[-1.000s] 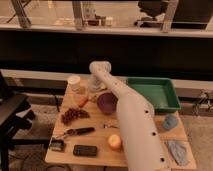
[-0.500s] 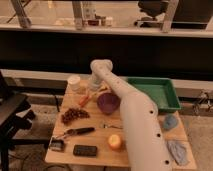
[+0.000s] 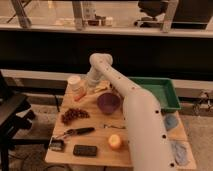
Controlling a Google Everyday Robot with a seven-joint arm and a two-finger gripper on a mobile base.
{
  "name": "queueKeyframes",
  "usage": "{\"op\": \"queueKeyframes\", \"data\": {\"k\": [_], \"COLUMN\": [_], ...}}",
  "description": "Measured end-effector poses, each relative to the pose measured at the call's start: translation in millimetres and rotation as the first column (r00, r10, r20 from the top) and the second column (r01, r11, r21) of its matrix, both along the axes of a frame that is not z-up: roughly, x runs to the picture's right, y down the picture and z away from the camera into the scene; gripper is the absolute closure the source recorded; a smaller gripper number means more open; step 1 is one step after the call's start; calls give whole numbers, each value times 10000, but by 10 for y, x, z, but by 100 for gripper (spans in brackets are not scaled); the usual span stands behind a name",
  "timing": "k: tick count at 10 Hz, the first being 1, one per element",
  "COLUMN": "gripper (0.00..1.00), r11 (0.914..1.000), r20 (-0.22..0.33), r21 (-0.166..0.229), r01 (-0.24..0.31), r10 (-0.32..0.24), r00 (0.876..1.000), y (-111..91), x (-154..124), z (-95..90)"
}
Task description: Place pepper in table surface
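Camera view: claw (image 3: 88,93), grip state unclear, has risen above pepper (image 3: 80,98) since earlier.

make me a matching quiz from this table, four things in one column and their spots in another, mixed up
Things:
1. purple round bowl
2. green rectangular tray
3. round yellow-orange fruit
4. gripper

Places:
A. front of the light-brown wooden table surface, right of the flat black device
B. far right end of the table
C. far side, beside the white jar, over the small orange-red pepper
D. middle of the table, next to the white arm

Pairs: 1-D, 2-B, 3-A, 4-C
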State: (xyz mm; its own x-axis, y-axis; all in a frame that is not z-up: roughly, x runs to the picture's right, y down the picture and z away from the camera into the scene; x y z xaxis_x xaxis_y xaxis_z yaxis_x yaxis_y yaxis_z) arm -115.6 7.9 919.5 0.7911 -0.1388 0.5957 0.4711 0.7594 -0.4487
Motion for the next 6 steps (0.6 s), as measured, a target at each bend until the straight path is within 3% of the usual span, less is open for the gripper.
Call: {"op": "queueKeyframes", "data": {"k": [3, 6], "gripper": [69, 75], "r11": [9994, 9989], "r20": [-464, -598], "r21": [-111, -52], "r01": [-320, -461], "r10": [314, 457], "r00": [9984, 9972], "y": [-16, -37], "x": [-140, -222], "z": [-213, -365]}}
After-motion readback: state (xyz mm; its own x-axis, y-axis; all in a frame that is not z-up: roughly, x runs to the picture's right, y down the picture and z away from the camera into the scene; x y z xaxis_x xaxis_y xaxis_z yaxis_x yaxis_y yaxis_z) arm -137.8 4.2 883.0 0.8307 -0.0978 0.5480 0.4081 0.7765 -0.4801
